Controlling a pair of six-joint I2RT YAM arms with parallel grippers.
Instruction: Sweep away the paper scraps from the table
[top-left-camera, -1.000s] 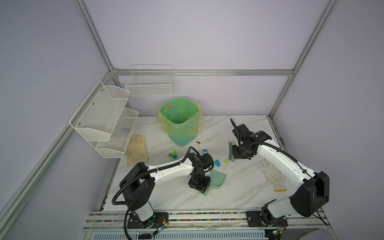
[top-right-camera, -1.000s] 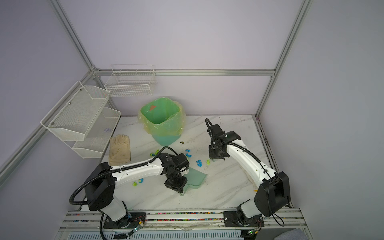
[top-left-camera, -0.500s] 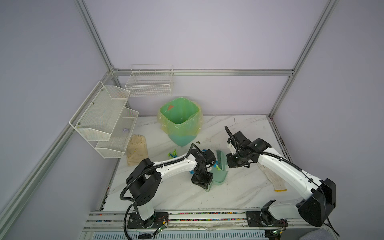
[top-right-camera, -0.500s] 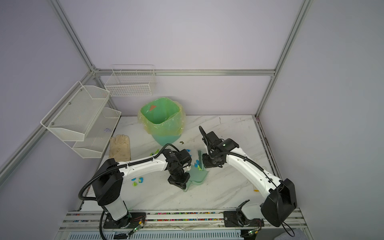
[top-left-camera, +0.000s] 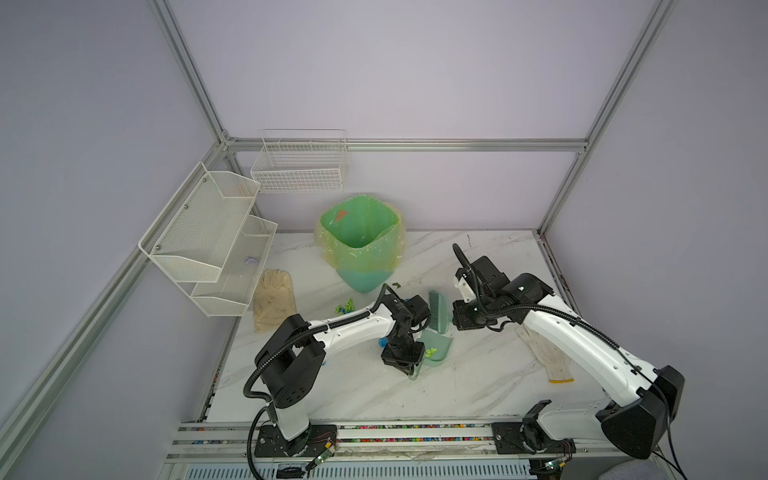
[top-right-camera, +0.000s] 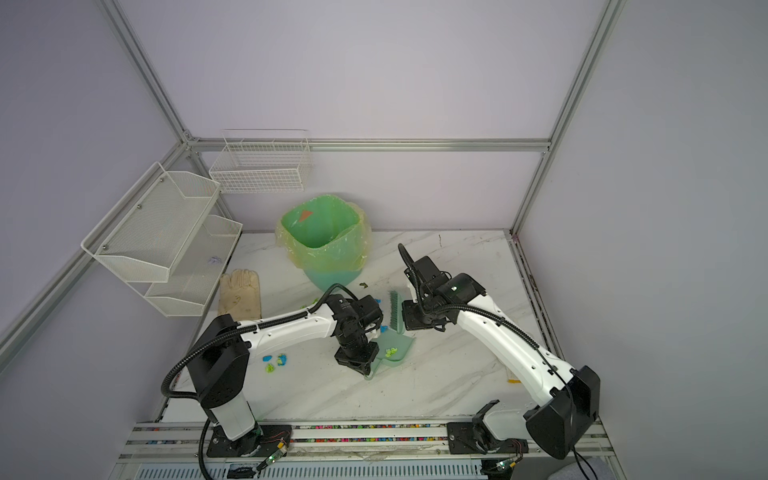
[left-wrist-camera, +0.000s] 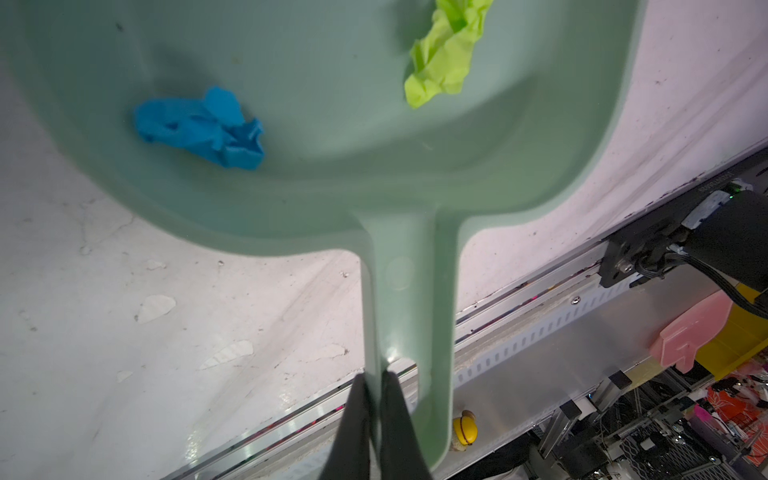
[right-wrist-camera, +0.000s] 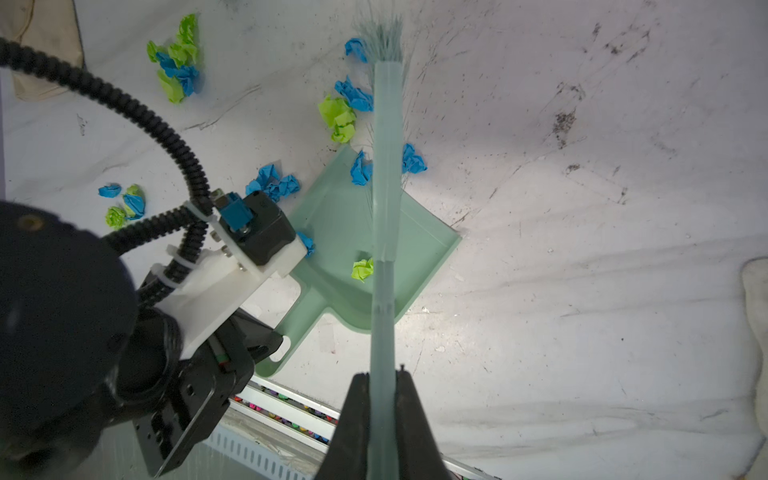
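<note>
Both top views share the whole table (top-left-camera: 478, 374) from high above; 2 wrist views sit close.

Premises: a robotics laboratory test cell, not a domestic room.

Grounds: an aluminium-profile frame (top-left-camera: 457, 145) carries plain pale panels (top-left-camera: 395, 62) that box in a single scuffed, marble-look table (top-left-camera: 478, 386). The left arm (top-left-camera: 349, 328) and the right arm (top-left-camera: 582, 336), white and black with exposed corrugated cable conduit, are bolted to a slotted aluminium rail (top-left-camera: 415, 436) along the front edge. A bare circuit board (top-left-camera: 320, 457) with a lit green indicator sits by the left base. A wire basket (top-left-camera: 299, 166) and a two-tier mesh shelf (top-left-camera: 208, 232) are fixed to the panels. Beyond the rail, the left wrist view shows cluttered hardware (left-wrist-camera: 685, 436).
</note>
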